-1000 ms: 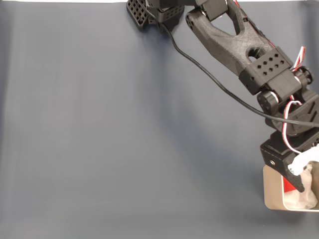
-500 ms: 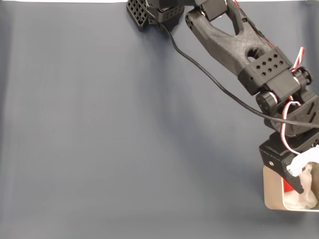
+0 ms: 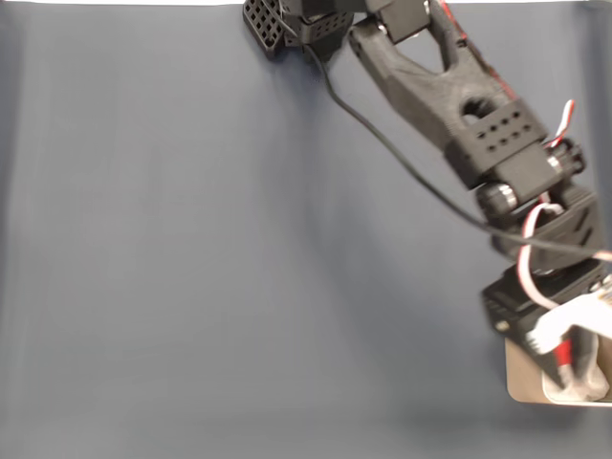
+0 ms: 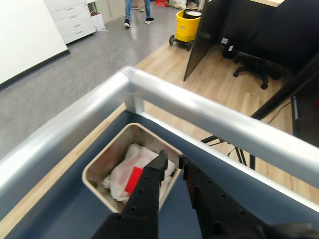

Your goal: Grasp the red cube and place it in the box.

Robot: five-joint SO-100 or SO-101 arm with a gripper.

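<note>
The cube (image 4: 133, 179) lies inside the box (image 4: 97, 163), resting on the crumpled white lining (image 4: 123, 170), just to the left of the hand's (image 4: 171, 160) fingertips as the wrist view shows it. It sits apart from both fingers; nothing grips it. The hand holds nothing: its two black fingers stand close together with a narrow gap between them, more shut than open, and their tips hang above the box's near-right wall rather than down in it.

In the fixed view the hand (image 3: 564, 356) is blurred over the box (image 3: 523, 375) at the lower right edge of the grey counter (image 3: 239, 249), with a scrap of red (image 3: 563, 355) showing beside the fingers, the cube I judge.

So the placing looks done, as far as these pictures allow a judgement. What the coming move turns on is that the cube is below and left of the fingertips, inside the walls. The way clear is up and back, away from the box rim, without dragging the lining or the wall along.
</note>
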